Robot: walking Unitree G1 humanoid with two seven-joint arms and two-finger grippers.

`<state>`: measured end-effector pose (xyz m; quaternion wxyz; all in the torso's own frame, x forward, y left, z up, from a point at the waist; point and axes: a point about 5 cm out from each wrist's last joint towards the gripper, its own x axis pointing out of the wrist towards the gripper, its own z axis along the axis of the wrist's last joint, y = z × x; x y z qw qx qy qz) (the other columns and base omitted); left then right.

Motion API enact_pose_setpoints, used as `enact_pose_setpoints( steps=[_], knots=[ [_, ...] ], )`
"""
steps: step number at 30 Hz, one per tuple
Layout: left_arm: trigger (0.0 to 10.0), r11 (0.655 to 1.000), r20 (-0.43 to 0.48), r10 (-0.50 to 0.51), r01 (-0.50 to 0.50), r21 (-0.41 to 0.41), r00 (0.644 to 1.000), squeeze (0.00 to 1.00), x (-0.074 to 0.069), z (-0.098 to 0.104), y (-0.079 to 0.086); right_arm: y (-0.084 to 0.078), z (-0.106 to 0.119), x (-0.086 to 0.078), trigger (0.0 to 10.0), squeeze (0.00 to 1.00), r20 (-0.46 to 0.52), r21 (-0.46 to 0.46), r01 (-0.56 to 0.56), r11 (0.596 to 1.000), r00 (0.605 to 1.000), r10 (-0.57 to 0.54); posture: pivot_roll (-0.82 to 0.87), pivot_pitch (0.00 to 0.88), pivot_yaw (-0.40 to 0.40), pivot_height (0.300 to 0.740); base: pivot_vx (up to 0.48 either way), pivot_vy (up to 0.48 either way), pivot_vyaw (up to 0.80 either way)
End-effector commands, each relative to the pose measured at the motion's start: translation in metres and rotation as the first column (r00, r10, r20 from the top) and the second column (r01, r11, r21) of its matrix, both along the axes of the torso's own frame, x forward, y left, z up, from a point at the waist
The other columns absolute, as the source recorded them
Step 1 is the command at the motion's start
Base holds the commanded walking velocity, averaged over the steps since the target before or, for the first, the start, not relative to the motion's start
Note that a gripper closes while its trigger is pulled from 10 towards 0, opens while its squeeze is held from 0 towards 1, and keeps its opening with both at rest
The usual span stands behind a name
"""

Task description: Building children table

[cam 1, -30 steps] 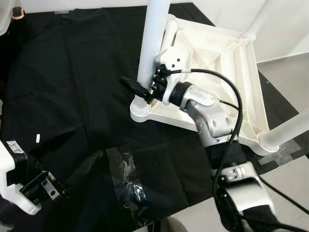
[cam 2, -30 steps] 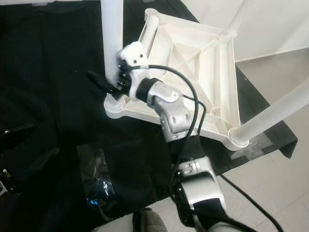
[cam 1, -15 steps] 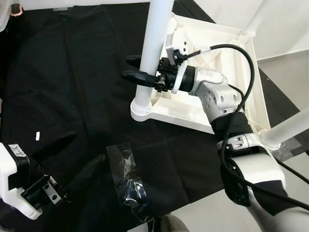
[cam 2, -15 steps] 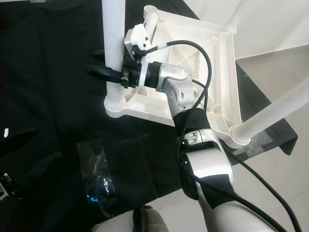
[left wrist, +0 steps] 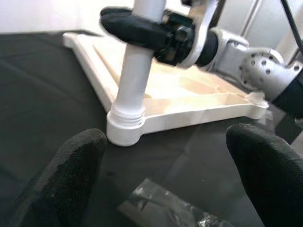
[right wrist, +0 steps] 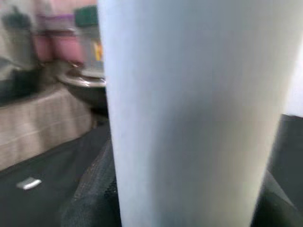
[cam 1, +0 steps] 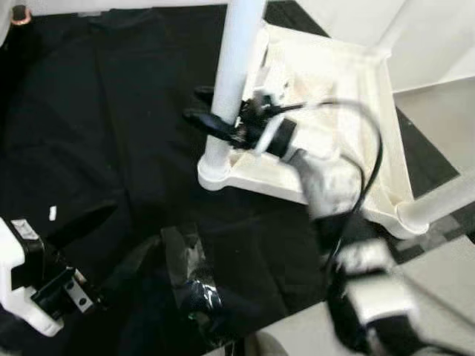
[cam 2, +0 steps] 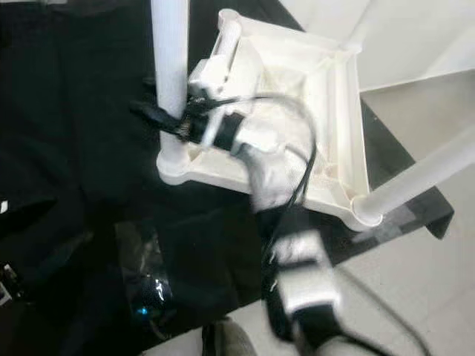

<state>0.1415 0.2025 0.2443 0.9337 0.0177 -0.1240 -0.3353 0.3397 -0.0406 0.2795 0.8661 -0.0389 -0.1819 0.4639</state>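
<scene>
A white children's table (cam 1: 349,81) lies upside down on a black cloth, its legs pointing up. The near left leg (cam 1: 234,67) stands in its corner socket (cam 1: 211,172). My right gripper (cam 1: 197,104) is shut on this leg a little above the socket, one black finger on each side; the arm is blurred by motion. From the right wrist the leg (right wrist: 189,109) looms close and white. My left gripper (cam 1: 111,237) hovers open low at the near left, facing the leg (left wrist: 135,80) from a short way off, holding nothing.
A crumpled patch of clear tape (cam 1: 189,274) lies on the cloth near the front edge. A small white scrap (cam 1: 52,213) lies at the left. Another table leg (cam 1: 438,204) juts out at the right. Pale floor (cam 1: 438,111) begins past the cloth's right edge.
My right gripper has stayed on the leg while its wrist and forearm swung round it; the grip is at about the same height and the arm now blurs. The left gripper has barely moved.
</scene>
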Motion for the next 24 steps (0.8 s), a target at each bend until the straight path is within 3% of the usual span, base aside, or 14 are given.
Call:
enact_pose_setpoints(
  steps=[1, 2, 3, 7, 9, 15, 16, 17, 18, 20, 24],
  knots=[
    [10.0, 1.000, -0.013, -0.005, 0.005, 0.010, 1.000, 0.00, -0.002, -0.001, 0.000, 0.001, -0.086, -0.027, 0.0, 0.00, -0.224, -0.187, 0.261, 0.947, 0.927, -0.300, 0.19, 0.327, -0.151, 0.740, 0.000, 0.000, 0.00],
    [10.0, 1.000, -0.012, -0.002, 0.002, 0.011, 1.000, 0.00, -0.001, 0.000, 0.001, 0.005, -0.095, -0.050, 0.0, 0.00, -0.243, -0.193, 0.320, 0.928, 0.900, -0.361, 0.19, 0.326, -0.149, 0.740, 0.000, 0.000, 0.00],
    [10.0, 1.000, -0.009, -0.002, 0.002, 0.009, 1.000, 0.00, 0.000, 0.000, 0.002, 0.006, -0.097, -0.060, 0.0, 0.00, -0.239, -0.192, 0.348, 0.918, 0.890, -0.388, 0.18, 0.320, -0.142, 0.740, 0.000, 0.000, 0.00],
    [10.0, 1.000, -0.004, -0.009, 0.009, 0.005, 1.000, 0.00, 0.002, 0.000, 0.002, 0.004, -0.094, -0.056, 0.0, 0.00, -0.240, -0.184, 0.381, 0.906, 0.877, -0.417, 0.17, 0.308, -0.131, 0.740, 0.000, 0.000, 0.00],
    [10.0, 1.000, 0.003, -0.023, 0.023, 0.001, 1.000, 0.00, 0.006, 0.000, 0.000, 0.001, -0.086, -0.044, 0.0, 0.00, -0.256, -0.149, 0.416, 0.897, 0.860, -0.441, 0.16, 0.288, -0.130, 0.740, 0.000, 0.000, 0.00],
    [10.0, 1.000, 0.006, -0.029, 0.029, 0.003, 1.000, 0.00, 0.008, -0.001, 0.000, 0.015, -0.084, -0.050, 0.0, 0.00, -0.319, -0.141, 0.321, 0.937, 0.881, -0.350, 0.17, 0.286, -0.130, 0.740, 0.000, 0.000, 0.00],
    [10.0, 1.000, 0.007, -0.030, 0.030, 0.002, 1.000, 0.00, 0.008, 0.000, 0.000, 0.016, -0.083, -0.053, 6.3, 0.00, -0.333, -0.136, 0.314, 0.939, 0.879, -0.342, 0.17, 0.289, -0.130, 0.740, 0.000, 0.000, 0.00],
    [10.0, 1.000, 0.007, -0.030, 0.030, 0.003, 1.000, 0.00, 0.007, 0.000, 0.000, 0.016, -0.079, -0.052, 10.0, 0.00, -0.343, -0.122, 0.292, 0.948, 0.884, -0.317, 0.17, 0.288, -0.130, 0.740, 0.000, 0.000, 0.00],
    [10.0, 1.000, 0.007, -0.030, 0.030, 0.002, 1.000, 0.00, 0.007, 0.000, 0.000, 0.016, -0.076, -0.052, 10.0, 0.00, -0.347, -0.111, 0.280, 0.954, 0.888, -0.301, 0.17, 0.288, -0.130, 0.740, 0.000, 0.000, 0.00],
    [10.0, 1.000, 0.005, -0.030, 0.030, 0.004, 1.000, 0.00, 0.007, 0.000, 0.000, 0.009, -0.058, -0.045, 10.0, 1.00, -0.293, -0.106, 0.293, 0.950, 0.904, -0.312, 0.17, 0.292, -0.130, 0.740, 0.000, 0.000, 0.00],
    [10.0, 1.000, 0.005, -0.031, 0.031, 0.003, 0.999, 0.00, 0.007, 0.000, 0.000, 0.005, -0.051, -0.043, 10.0, 1.00, -0.278, -0.092, 0.302, 0.949, 0.907, -0.315, 0.17, 0.292, -0.130, 0.740, 0.000, 0.000, 0.00]
  ],
)
